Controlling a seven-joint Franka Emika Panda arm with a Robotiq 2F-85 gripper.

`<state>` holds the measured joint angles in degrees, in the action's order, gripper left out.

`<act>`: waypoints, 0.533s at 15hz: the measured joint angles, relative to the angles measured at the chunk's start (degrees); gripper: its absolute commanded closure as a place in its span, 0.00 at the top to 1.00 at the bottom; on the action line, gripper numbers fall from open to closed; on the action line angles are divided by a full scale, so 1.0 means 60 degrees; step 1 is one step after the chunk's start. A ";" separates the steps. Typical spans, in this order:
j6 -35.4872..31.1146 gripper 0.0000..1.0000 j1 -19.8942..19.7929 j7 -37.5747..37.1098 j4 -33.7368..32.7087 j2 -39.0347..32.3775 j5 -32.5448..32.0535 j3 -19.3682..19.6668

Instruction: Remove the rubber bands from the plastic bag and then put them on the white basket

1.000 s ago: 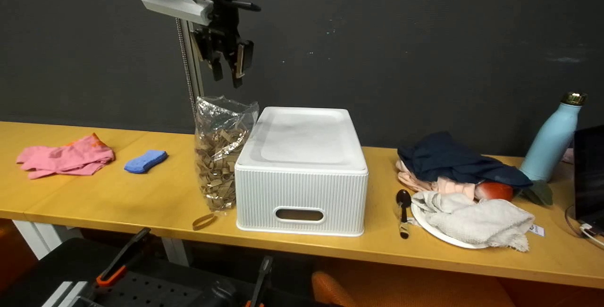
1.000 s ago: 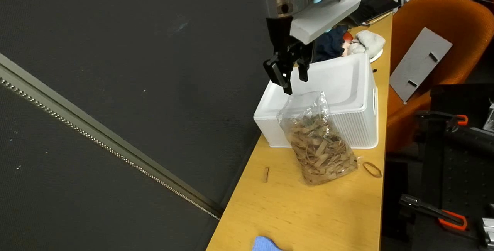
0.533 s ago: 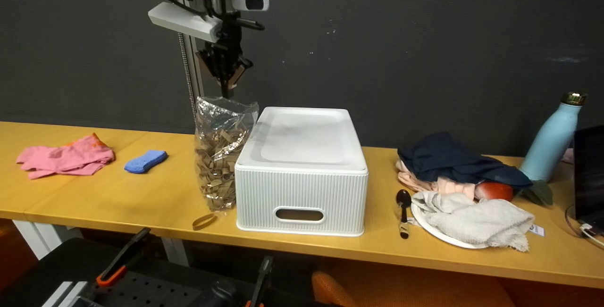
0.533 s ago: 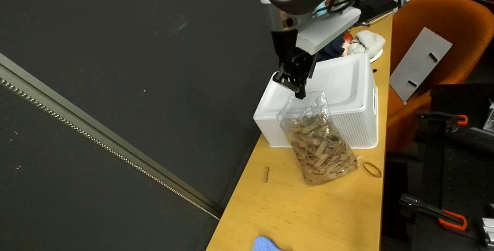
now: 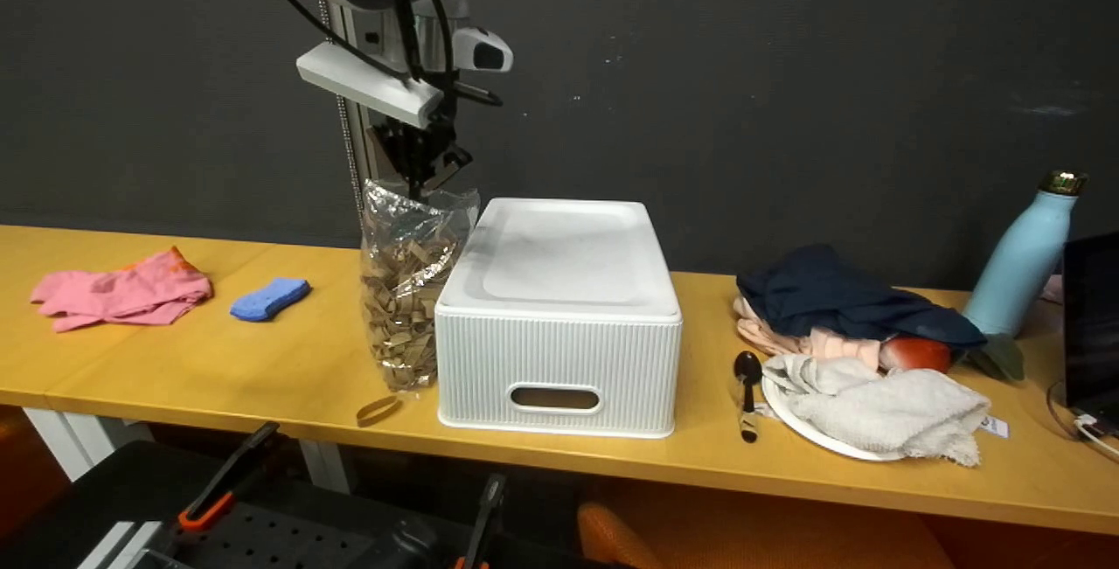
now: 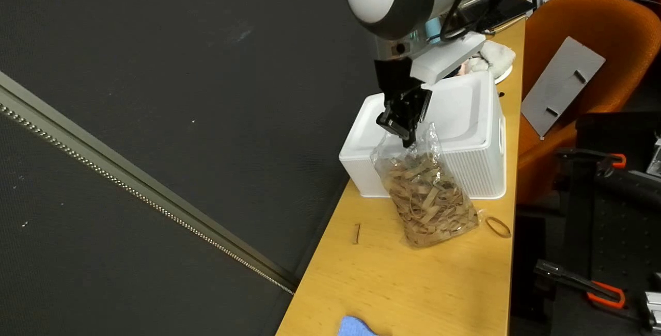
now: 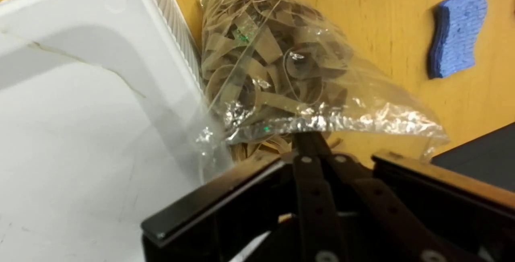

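My black two-finger gripper (image 7: 309, 143) is closed up narrow, fingers side by side, pointing down at the mouth of the clear, crinkly plastic bag (image 5: 385, 206); how deep the tips reach I cannot tell. In the wrist view the bag's crumpled rim crosses just past them. Thin tan-brown rubber bands (image 7: 261, 44) lie inside the bag; one loose loop (image 5: 376, 414) sits near the front edge of the yellow wooden table (image 5: 175, 368), a second loose band (image 6: 357, 234) toward the dark wall (image 6: 181, 42). Obstruction: a flat white panel (image 5: 559, 254) faces up on the ribbed white plastic basket (image 5: 559, 350), which stands right against the bag. Further off: blue sponge (image 5: 271, 298), pink cloth (image 5: 122, 289), black spoon (image 5: 747, 366), white plate (image 5: 813, 432) under a pale cloth (image 5: 892, 412).
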<state>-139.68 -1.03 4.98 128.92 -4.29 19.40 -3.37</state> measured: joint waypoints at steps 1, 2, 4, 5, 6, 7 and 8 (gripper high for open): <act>0.0000 0.00 -0.0005 0.0243 0.0052 -0.0028 0.0190 0.0000; 0.0001 0.00 -0.0016 0.0428 0.0100 -0.0050 0.0327 0.0001; 0.0003 0.00 -0.0048 0.0729 0.0162 -0.0119 0.0505 0.0003; 0.0003 0.00 -0.0061 0.0837 0.0205 -0.0160 0.0550 0.0013; 0.0003 0.00 -0.0077 0.0917 0.0256 -0.0200 0.0569 0.0026; 0.0003 0.00 -0.0102 0.0964 0.0301 -0.0246 0.0577 0.0051; 0.0003 0.00 -0.0138 0.0984 0.0341 -0.0302 0.0577 0.0094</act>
<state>-139.66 -1.86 10.88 130.96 -6.11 22.86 -2.80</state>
